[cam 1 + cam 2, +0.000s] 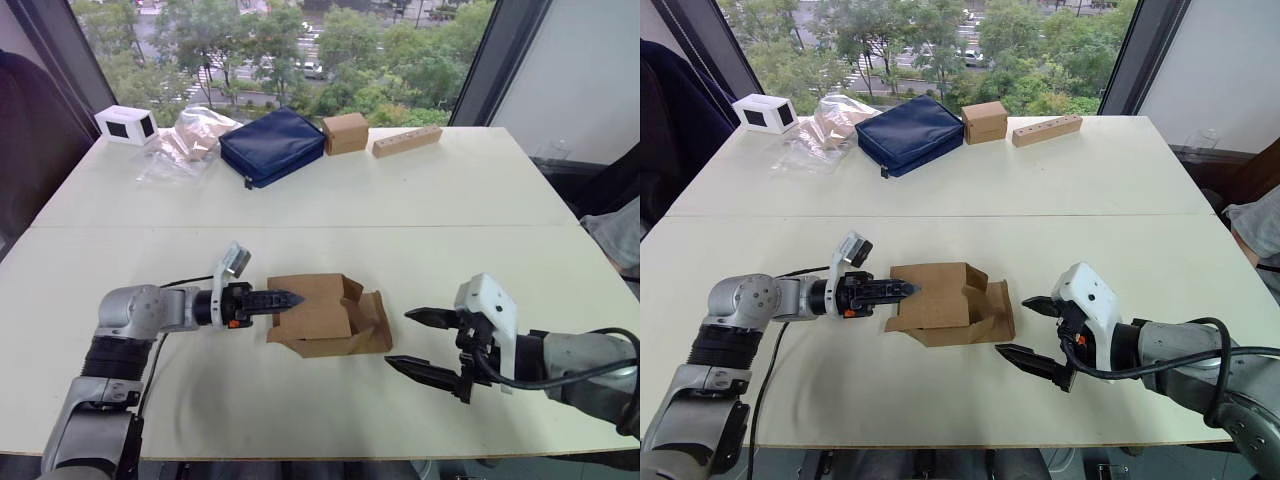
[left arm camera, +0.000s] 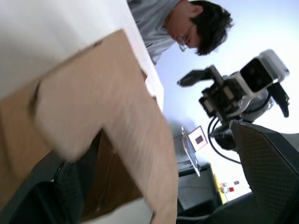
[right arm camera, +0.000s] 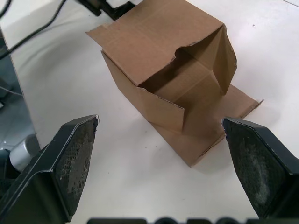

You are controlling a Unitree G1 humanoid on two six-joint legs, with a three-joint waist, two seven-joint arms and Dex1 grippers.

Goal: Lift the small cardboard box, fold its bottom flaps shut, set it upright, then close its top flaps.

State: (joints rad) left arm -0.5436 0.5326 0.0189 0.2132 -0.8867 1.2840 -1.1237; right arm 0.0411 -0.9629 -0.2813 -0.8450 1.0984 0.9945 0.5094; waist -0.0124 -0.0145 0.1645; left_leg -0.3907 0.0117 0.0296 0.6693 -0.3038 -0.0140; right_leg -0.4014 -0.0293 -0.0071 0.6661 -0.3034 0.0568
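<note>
- Brown corrugated cardboard forms the small cardboard box, which lies on its side on the white table, well back from the front edge, between the two grippers.
- Its open end is turned toward 3 o'clock in the head views, with the flaps splayed outward; one flap lies flat on the tabletop.
- From the right wrist view the hollow interior of the box is seen, with the flaps folded back around the opening.
- At 9 o'clock from the box the left gripper is seen, its black fingers spread wide and their tips at the box's upper left edge; no cardboard is pinched.
- At 3 o'clock from the box the right gripper is held just above the table, near the box but apart from it, its two fingers spread wide and pointed at the open end.
- Toward 12 o'clock, at the far edge, are seen a navy blue pouch, a smaller square cardboard box, a long wooden block, a crumpled clear plastic bag and a small white box.
- A person with dark hair and glasses is caught in the left wrist view.
</note>
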